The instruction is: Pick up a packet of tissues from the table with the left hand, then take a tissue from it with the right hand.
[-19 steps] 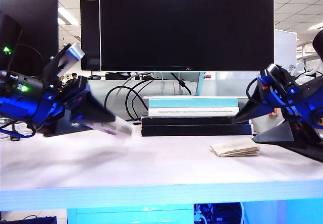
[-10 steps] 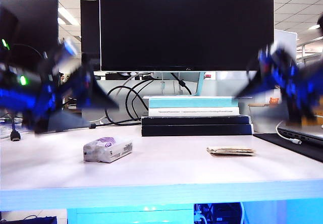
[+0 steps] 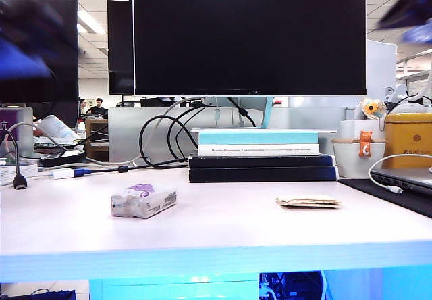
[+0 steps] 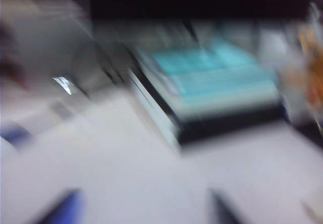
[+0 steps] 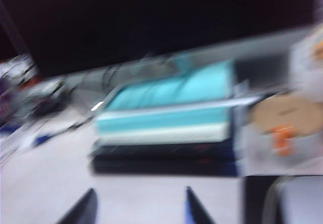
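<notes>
- Packet (image 3: 144, 200): small soft pack, crinkly white wrap, purple patch on top; lies on the table (image 3: 223, 229), left of centre, touching no gripper.
- Tissue (image 3: 308, 202): thin folded beige rectangle, flat on the table, right of centre, well apart from the packet.
- Left gripper (image 4: 146, 211): raised at upper left, blurred; fingertips spread, nothing between them.
- Right gripper (image 5: 139, 209): raised at upper right, blurred; fingertips apart, empty.
- Books (image 3: 260, 155): stacked behind both items.
</notes>
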Robot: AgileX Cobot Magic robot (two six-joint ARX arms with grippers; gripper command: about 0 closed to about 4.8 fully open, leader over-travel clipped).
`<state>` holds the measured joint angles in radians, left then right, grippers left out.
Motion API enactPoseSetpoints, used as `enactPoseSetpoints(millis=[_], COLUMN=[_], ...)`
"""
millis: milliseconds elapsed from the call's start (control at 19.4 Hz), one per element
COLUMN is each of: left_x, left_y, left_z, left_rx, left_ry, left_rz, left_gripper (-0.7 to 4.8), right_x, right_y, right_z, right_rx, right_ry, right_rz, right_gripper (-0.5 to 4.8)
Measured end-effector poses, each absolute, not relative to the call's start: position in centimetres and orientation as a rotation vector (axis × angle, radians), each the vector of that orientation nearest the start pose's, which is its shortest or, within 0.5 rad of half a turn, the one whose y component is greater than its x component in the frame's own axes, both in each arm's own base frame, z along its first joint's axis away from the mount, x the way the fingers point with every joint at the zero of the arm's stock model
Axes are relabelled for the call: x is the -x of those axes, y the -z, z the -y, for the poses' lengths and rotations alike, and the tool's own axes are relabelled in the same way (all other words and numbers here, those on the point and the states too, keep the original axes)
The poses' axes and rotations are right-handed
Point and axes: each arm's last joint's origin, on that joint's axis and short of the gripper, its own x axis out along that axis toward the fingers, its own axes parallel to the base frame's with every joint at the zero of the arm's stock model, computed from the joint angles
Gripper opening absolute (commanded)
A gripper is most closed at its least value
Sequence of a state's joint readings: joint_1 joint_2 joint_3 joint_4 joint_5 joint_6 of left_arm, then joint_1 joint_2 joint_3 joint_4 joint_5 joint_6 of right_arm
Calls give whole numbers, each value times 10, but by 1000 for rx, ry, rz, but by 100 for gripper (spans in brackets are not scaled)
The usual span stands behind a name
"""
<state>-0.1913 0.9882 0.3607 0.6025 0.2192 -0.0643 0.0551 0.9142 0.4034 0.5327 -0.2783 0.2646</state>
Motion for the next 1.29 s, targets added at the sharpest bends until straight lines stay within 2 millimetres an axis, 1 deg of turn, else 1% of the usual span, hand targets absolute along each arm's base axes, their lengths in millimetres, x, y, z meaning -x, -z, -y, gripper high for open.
enactPoseSetpoints(millis=[103,155,206,309,361,464,516,567,619,671,774,877,928,980,1083,1186,1289], left_x=[-186,-177,-168,-149,-141,-123,-120,-114,-106,-101,-98,-96,-95,-95,-93,-93,-93], left_y=[-245,-251,-253,-249,-246,-231,-228,-226,-222,-219,-209,-192,-182,-174,-168,-167,-167], left_z=[23,10,-3,-26,-29,-26,-23,-20,-18,-18,-19,-21,-22,-23,-22,-22,-22], left_rx=[59,53,54,81,101,140,145,136,104,94,95,111,128,137,145,145,153], left_ry=[356,303,236,154,154,114,120,114,57,-1,-89,-173,-218,-234,-238,-242,-256], left_rz=[48,63,45,20,21,43,39,48,31,24,9,-78,-161,-216,-274,-282,-276], left_gripper=[331,330,327,240,217,205,200,176,174,174,169,96,79,79,79,79,79], right_x=[-183,-175,-167,-157,-152,-138,-135,-132,-128,-126,-125,-126,-126,-126,-125,-123,-123], right_y=[-243,-240,-237,-234,-230,-213,-209,-203,-191,-182,-181,-174,-168,-163,-153,-146,-145], right_z=[-14,-12,-10,-7,-6,-4,-4,-3,-3,-3,-2,-2,-2,-2,-2,-1,-1], right_rx=[-252,-248,-238,-220,-220,-218,-219,-222,-227,-230,-231,-226,-229,-232,-240,-251,-254], right_ry=[-291,-275,-257,-211,-189,-133,-114,-98,-82,-79,-71,-58,-47,-36,-4,25,27], right_rz=[12,28,47,90,112,177,183,178,165,136,122,52,-13,-68,-159,-234,-244], right_gripper=[133,82,-2,-2,-2,-2,-2,-2,-2,-2,-2,-2,-2,-2,-2,-2,-2])
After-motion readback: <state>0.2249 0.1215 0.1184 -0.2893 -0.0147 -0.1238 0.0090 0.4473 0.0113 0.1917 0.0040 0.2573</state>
